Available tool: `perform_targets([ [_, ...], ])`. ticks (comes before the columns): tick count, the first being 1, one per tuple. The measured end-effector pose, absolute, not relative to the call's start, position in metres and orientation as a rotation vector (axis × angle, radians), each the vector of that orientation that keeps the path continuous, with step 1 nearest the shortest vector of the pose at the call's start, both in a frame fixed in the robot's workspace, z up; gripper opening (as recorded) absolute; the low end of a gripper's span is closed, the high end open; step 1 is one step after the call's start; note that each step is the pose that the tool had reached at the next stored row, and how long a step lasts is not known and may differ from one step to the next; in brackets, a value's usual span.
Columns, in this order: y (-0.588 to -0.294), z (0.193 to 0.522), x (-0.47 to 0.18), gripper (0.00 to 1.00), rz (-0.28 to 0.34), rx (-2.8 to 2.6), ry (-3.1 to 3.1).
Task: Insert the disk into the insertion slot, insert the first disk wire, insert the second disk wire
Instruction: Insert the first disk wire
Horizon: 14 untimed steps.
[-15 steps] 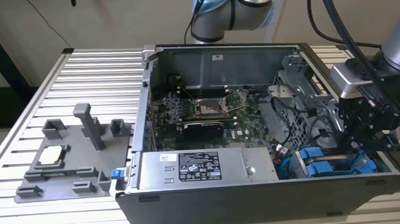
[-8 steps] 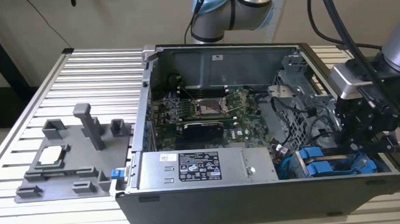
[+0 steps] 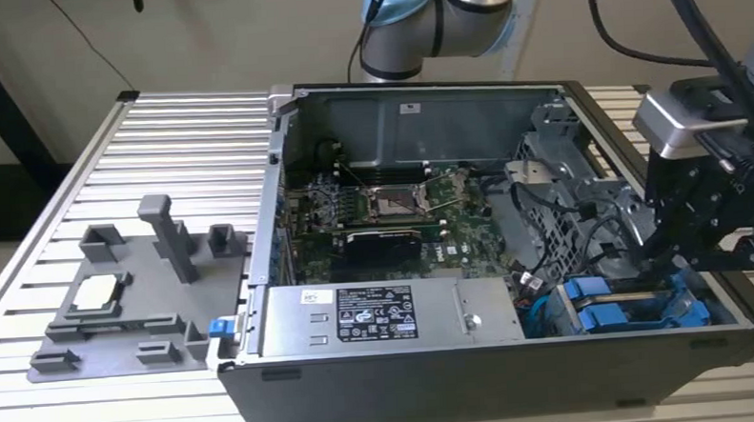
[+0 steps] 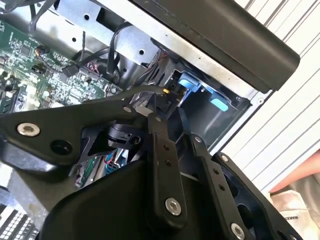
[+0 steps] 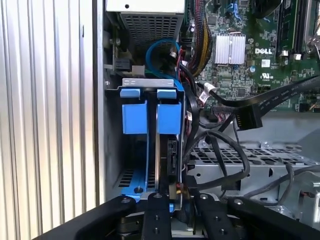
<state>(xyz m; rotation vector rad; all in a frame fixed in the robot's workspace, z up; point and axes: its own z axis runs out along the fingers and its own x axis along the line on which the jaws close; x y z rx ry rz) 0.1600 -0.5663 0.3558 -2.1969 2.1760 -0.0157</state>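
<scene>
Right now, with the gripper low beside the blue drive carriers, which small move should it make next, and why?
Probably a short push straight along the black connector toward the disk. In the first wrist view the disk already sits in the insertion slot, and the connector lies ahead of the gripper, in line with the disk's edge. I cannot tell whether it is fully seated.

open: computer case [image 3: 487,383] from above | blocked: black cables [image 5: 220,150] crowd just beside insertion slot [image 5: 114,150] | power-supply box [image 3: 375,316] near
</scene>
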Motion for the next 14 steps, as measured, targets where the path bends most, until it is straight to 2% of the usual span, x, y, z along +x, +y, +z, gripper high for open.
perform_targets([
  [9,-0.566,0.386,0.16,0.27,-0.014,-2.2,2.179],
  [14,-0.566,0.389,0.16,0.27,-0.014,-2.201,2.18],
])
